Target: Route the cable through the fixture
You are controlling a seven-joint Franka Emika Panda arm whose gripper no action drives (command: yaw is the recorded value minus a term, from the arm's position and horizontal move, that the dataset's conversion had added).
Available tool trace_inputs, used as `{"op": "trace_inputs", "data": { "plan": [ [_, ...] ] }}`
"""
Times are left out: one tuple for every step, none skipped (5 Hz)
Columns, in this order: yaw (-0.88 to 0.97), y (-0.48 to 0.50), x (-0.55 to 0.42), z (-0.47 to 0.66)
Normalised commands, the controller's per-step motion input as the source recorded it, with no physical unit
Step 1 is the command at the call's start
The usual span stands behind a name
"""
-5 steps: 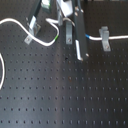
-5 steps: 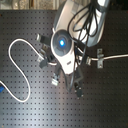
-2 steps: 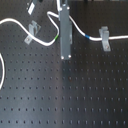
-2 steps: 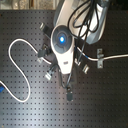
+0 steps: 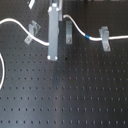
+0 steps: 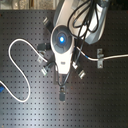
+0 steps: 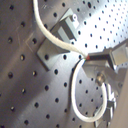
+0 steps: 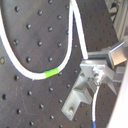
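Black perforated breadboard [image 5: 75,95] filled every view, its grid of holes carrying three small grey clips. In the first exterior view the long thin white flexible cable [image 5: 15,22] came in from the upper left of the frame, passed the slanted grey clip [image 5: 33,31], disappeared behind the tall grey gripper [image 5: 54,57] at upper centre, then ran on through its short blue band [image 5: 89,37] to the wider fork-topped grey clip [image 5: 105,38] at the upper right. The small narrow upright grey metal fixture [image 5: 68,32] stood just beside the gripper's right edge in that frame. In the first wrist view the cable [image 7: 55,42] crossed a grey clip block [image 7: 65,31] and met a dark fingertip [image 7: 100,56], seemingly pinched there, though how far the jaws were closed could not be told. The second wrist view showed the green band [image 8: 52,73] lying on the board near a clip [image 8: 82,90]. Judging by this, the cable was being carried close to the fixture, but whether it sat in the slot was unclear; seating it remained.
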Motion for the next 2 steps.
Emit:
{"op": "trace_inputs", "data": {
  "plan": [
    [0.83, 0.008, 0.099, 0.0],
    [0.87, 0.022, 0.078, -0.03]
  ]
}}
